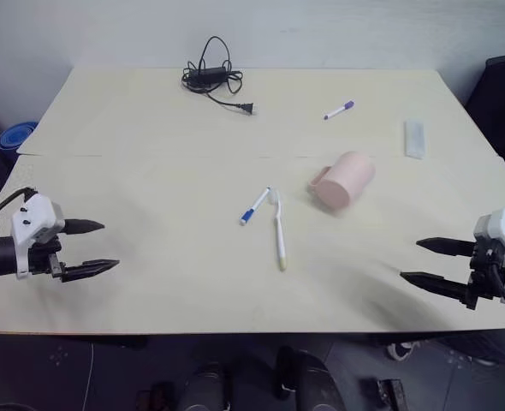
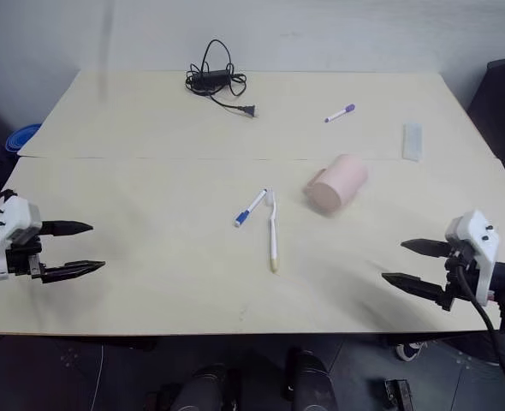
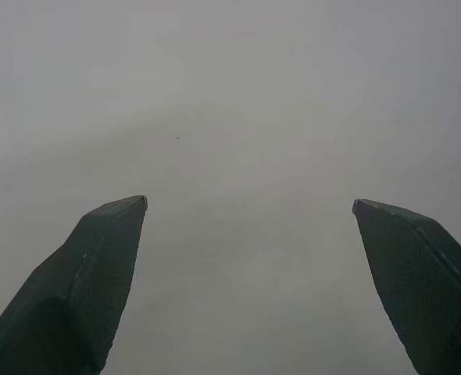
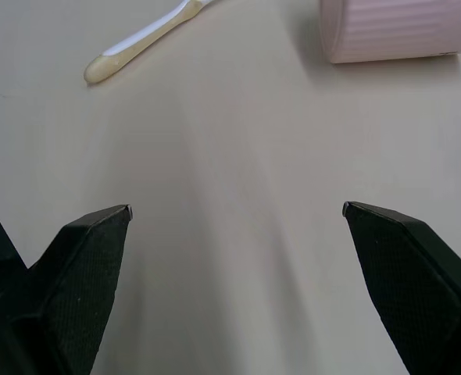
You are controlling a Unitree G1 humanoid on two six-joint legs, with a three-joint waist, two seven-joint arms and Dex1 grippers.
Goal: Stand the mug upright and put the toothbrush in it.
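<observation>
I am looking down on a pale wooden table [image 1: 150, 282], its two boards meeting along a seam that runs left to right across the far half. My left gripper [image 1: 100, 247] is hovering over the near left edge with its two black fingers spread wide and nothing between them. My right gripper [image 1: 422, 260] is hanging over the near right edge, fingers likewise parted and empty, pointing in toward the middle.

The mug [image 1: 345, 179] is lying on its side right of centre, just near of the seam, its handle facing left; from the head camera I cannot quite tell which end is the mouth. In the right wrist view the mug's ribbed pink wall [image 4: 391, 30] is showing ahead of the open fingers.

A black power adapter with its coiled cable [image 1: 211, 75] is sitting at the far edge, left of centre, its plug trailing toward the middle. A pale flat strip [image 1: 415, 138] is lying far right, near the table's edge.

The toothbrush [image 1: 279, 229] is lying flat at centre, well apart from the mug and to its left, bristle head at the far end and yellow tip [image 4: 101, 69] toward me. Just left of its head, a white-and-blue marker [image 1: 254, 206] is lying at a slant. A purple-capped marker [image 1: 339, 110] is resting farther off, beyond the mug.
</observation>
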